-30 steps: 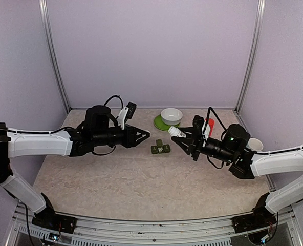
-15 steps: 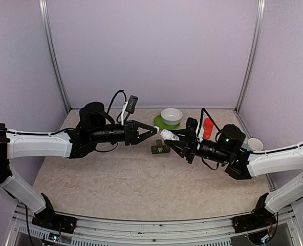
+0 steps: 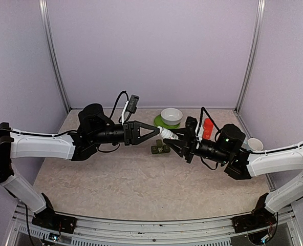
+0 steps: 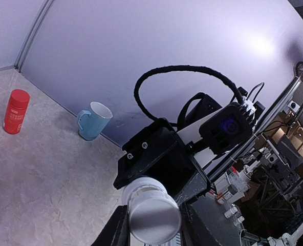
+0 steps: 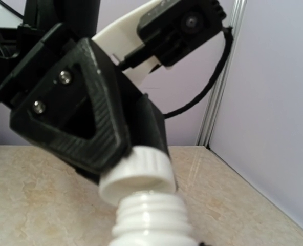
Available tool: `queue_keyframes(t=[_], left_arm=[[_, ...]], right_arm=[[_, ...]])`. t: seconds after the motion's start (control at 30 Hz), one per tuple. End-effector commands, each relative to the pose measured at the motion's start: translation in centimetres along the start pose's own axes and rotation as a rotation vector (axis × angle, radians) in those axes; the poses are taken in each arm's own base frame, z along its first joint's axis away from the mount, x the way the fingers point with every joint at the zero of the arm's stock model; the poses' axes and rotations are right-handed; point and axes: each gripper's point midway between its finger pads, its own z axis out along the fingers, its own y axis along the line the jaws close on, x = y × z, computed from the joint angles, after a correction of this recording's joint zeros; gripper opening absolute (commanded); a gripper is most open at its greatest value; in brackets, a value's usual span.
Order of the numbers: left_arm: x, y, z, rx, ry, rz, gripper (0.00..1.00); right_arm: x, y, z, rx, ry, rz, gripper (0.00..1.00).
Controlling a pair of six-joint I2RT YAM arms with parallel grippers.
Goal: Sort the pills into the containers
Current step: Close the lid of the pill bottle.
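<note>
While both arms meet in mid-air over the tabletop [image 3: 115, 179], the pouring itself looks done already, I'd say. The left end effector [image 3: 152, 134] is clamped on the white ribbed cap [image 4: 152, 218]. The right end effector [image 3: 176, 139] grips the small white plastic bottle [image 5: 151, 223] by its body. Neck threads show under the cap, so this looks like the closing step, with the cap not back on yet.

The dark green strip of three joined lidded containers [image 3: 160, 149] sits on the tabletop just below the meeting point, near the round green plate [image 3: 159, 123]. Whether anything is inside, I can't tell. Closing the bottle still seems left to do.

A second ago the arms stood apart, the left end effector holding the cap to the strip's left and the bottle held off to its right. Now they've closed in and joined at the cap. The strip hasn't moved.
</note>
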Motion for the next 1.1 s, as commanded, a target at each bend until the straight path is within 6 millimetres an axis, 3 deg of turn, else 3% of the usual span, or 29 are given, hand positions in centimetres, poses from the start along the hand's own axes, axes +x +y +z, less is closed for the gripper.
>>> queue_keyframes(t=[0.0, 0.6, 0.83, 1.07], left_arm=[[0.4, -0.5, 0.4, 0.037, 0.004, -0.005, 0.30], [1.2, 0.7, 0.9, 0.007, 0.030, -0.042, 0.30], [2.6, 1.8, 1.5, -0.002, 0.100, -0.156, 0.29], [2.8, 1.8, 1.5, 0.029, 0.127, -0.202, 0.28]], right_arm=[[-1.6, -0.1, 0.6, 0.007, -0.050, -0.021, 0.22], [-1.4, 0.2, 1.4, 0.013, -0.034, -0.047, 0.22], [-0.2, -0.8, 2.2, 0.126, 0.058, -0.226, 0.21], [-0.1, -0.4, 2.7, 0.213, 0.103, -0.364, 0.20]])
